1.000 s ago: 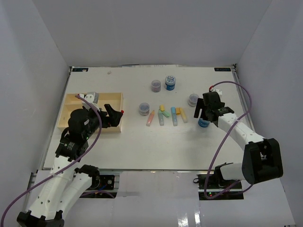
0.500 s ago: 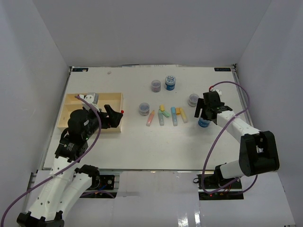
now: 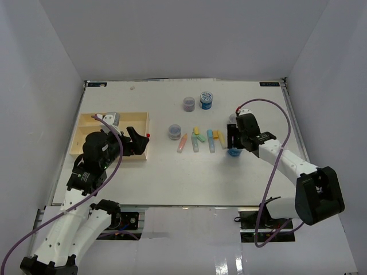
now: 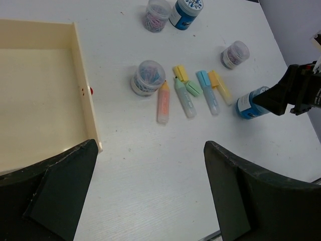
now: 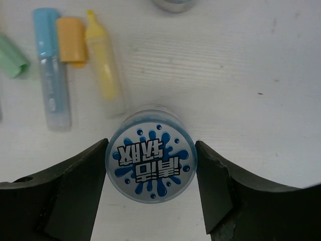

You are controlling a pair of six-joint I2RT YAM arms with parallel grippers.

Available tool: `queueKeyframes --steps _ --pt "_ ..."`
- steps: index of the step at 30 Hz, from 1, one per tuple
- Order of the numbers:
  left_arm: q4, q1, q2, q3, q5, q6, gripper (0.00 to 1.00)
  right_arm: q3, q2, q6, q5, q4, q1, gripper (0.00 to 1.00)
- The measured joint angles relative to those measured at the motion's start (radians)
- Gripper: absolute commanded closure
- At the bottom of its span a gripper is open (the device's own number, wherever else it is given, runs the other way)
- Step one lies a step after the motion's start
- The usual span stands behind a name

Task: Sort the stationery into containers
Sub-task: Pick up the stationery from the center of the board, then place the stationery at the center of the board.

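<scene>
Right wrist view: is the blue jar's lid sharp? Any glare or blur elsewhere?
Right wrist: yes, the blue jar lid print is sharp. Left wrist: the left pincer is dark, slightly soft. Top external: glare on the glossy ledge at the bottom.

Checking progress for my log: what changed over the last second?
The right gripper, shut on the blue-lidded jar, carried it left, closer to the pastel sticks. The left gripper stayed open over the tray edge; the sticks and the other four jars did not move.
</scene>
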Motion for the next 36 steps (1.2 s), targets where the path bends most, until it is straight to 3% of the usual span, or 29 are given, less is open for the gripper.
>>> queueKeyframes --steps 7,13,24,30,31,34,36 --pt "-0.024 0.000 0.030 0.022 -0.003 0.000 0.02 0.074 -0.010 -0.073 -0.052 -0.018 0.285 0.65" --pt "-0.070 0.000 0.034 0.047 -0.019 0.002 0.02 0.232 0.133 -0.115 -0.085 -0.007 0.518 0.65" --pt "-0.174 0.000 0.085 0.102 -0.026 0.001 0.02 0.370 0.393 -0.134 -0.159 0.030 0.670 0.59" --pt "-0.212 0.000 0.114 0.113 -0.027 -0.009 0.02 0.398 0.432 -0.133 -0.158 0.042 0.681 0.34" --pt "-0.214 0.000 0.114 0.113 -0.027 -0.013 0.02 0.398 0.432 -0.133 -0.158 0.042 0.681 0.21" --pt "-0.216 0.000 0.116 0.113 -0.031 -0.024 0.02 0.398 0.428 -0.130 -0.159 0.039 0.681 0.00" --pt "-0.217 0.000 0.122 0.113 -0.032 -0.031 0.02 0.398 0.408 -0.126 -0.159 0.026 0.681 0.09"
